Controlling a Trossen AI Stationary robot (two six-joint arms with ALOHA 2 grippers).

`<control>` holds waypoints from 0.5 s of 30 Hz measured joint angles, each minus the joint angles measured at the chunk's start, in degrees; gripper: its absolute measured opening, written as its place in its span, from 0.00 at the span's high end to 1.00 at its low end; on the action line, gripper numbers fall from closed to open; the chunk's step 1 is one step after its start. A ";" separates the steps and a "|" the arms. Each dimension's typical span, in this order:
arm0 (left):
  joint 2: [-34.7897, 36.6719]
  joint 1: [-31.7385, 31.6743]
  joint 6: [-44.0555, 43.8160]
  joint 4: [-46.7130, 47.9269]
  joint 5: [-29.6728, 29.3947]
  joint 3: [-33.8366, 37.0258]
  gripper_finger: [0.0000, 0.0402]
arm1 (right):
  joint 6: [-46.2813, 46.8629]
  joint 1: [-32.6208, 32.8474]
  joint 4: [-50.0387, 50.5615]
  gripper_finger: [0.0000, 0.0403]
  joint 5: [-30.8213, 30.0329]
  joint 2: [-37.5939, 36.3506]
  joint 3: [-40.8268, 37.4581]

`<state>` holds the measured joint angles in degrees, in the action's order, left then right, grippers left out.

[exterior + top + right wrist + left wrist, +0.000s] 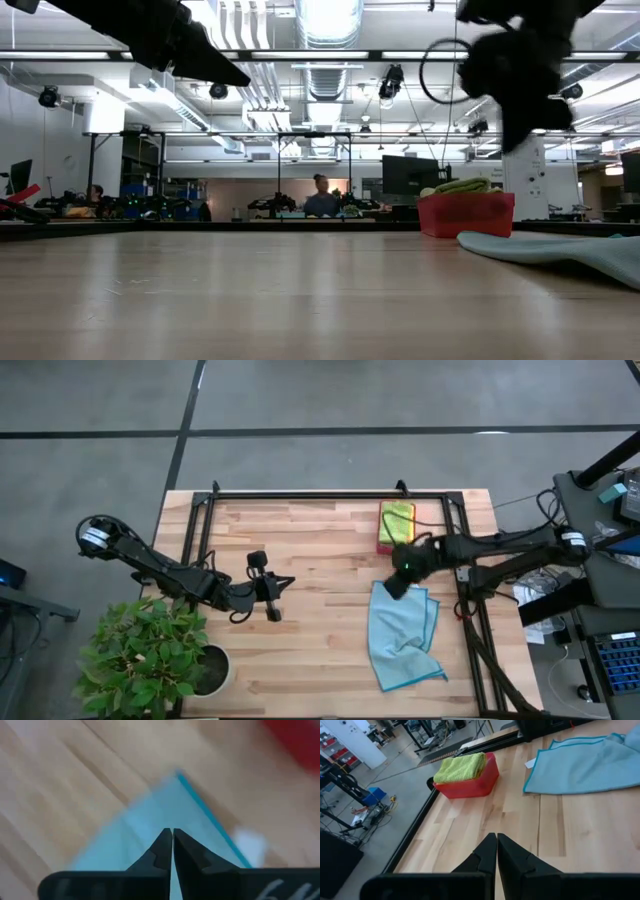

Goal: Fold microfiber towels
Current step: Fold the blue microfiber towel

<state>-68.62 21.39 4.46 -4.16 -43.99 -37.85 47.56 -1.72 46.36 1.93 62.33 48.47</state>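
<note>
A light blue towel [403, 636] lies rumpled and partly doubled over on the wooden table [320, 650], just in front of the red tray [385, 544], which holds a folded lime green towel [397, 518]. The right gripper [398, 582] hangs over the blue towel's corner nearest the tray, its jaws pressed together and pinching nothing; its wrist view is blurred, so whether the tips touch the cloth cannot be told. The right arm reaches in low from the table's right edge. Well apart from the tray, toward the table's left half, the left gripper [273, 600] waits above bare wood, jaws also pressed together, its arm stretched past a potted plant [150, 660].
</note>
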 joint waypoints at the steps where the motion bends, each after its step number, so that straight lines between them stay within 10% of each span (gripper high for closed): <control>1: 0.00 0.00 -0.77 0.00 0.00 0.00 1.00 | 1.35 1.07 3.45 0.98 0.24 0.66 0.00; 7: 0.00 0.00 -1.10 -0.13 0.02 0.00 1.00 | 7.05 1.97 23.53 0.98 -0.61 4.09 -1.82; 15: 0.00 0.00 -1.09 0.05 0.02 0.00 1.00 | 11.62 1.84 20.37 0.92 1.75 3.04 -8.19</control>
<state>-68.62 21.39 3.37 -4.11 -43.97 -37.85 59.17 0.12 66.73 3.68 65.37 40.27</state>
